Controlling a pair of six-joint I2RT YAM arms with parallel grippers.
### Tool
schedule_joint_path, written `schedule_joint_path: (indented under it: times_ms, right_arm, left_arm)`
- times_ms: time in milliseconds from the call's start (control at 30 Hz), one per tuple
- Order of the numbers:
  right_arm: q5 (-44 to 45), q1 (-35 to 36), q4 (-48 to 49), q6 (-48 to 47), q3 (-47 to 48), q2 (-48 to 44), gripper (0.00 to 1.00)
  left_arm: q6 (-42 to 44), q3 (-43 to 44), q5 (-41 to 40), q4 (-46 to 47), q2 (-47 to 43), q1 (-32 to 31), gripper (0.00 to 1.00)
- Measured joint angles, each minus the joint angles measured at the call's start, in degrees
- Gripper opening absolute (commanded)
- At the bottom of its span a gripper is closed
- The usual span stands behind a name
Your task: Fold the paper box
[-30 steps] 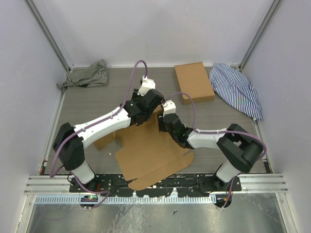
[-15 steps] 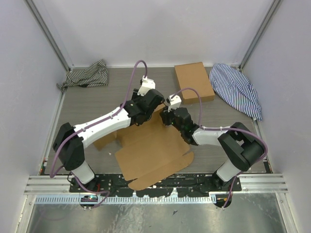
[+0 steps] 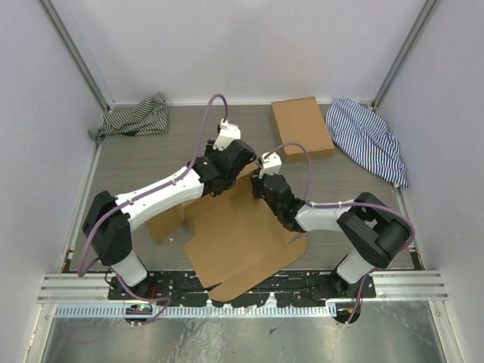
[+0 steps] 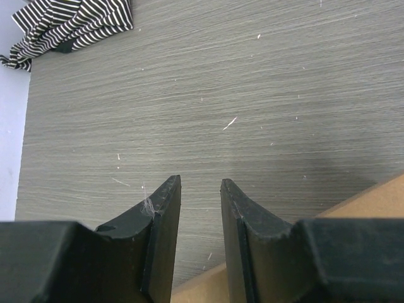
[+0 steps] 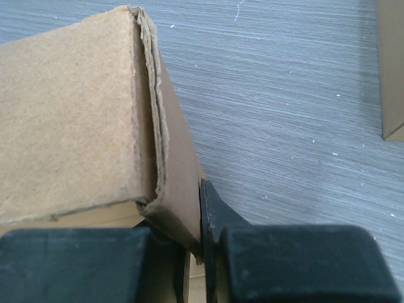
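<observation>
The paper box [image 3: 238, 242] is a large flat brown die-cut sheet lying between the two arms, with a flap folded up at its far edge. My right gripper [image 3: 265, 184] is shut on that folded flap. In the right wrist view the doubled cardboard [image 5: 69, 107] sits pinched against the right finger [image 5: 211, 211], and the other finger is hidden behind it. My left gripper [image 3: 224, 168] hovers over the sheet's far left corner. Its fingers [image 4: 161, 214] stand open around bare table, with the cardboard edge [image 4: 379, 196] just below them.
A smaller closed brown box [image 3: 302, 127] lies at the back, its corner showing in the right wrist view [image 5: 392, 69]. A black-and-white striped cloth [image 3: 134, 117] is at the back left, and a blue striped cloth [image 3: 368, 140] at the back right. Walls enclose three sides.
My right gripper has closed on the raised flap at the sheet's far edge. The sheet has shifted slightly to the right at its near end. The left arm has stayed in place.
</observation>
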Motion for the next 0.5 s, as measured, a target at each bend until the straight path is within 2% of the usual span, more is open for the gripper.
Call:
schedule_joint_path:
  times_ms: [133,333,433,500]
  right_arm:
    - [5.8,1.9,0.2,1.5,-0.4,0.0,0.06]
    - [8.4,2.4,-1.4,3.1,0.4,0.1,0.33]
    - [9.3,2.1,-1.7,4.3,0.9,1.0,0.36]
    - [9.4,2.1,-1.9,5.2,0.9,1.6,0.29]
  left_arm:
    - [-0.5,0.0,-0.1,-0.2,0.0,-0.1,0.39]
    - [-0.9,-0.2,-0.4,-0.2,-0.2,-0.4,0.39]
    - [-1.1,-0.4,-0.5,-0.3,-0.4,-0.4,0.39]
    - [-1.3,-0.6,-0.5,-0.3,-0.5,-0.4,0.39]
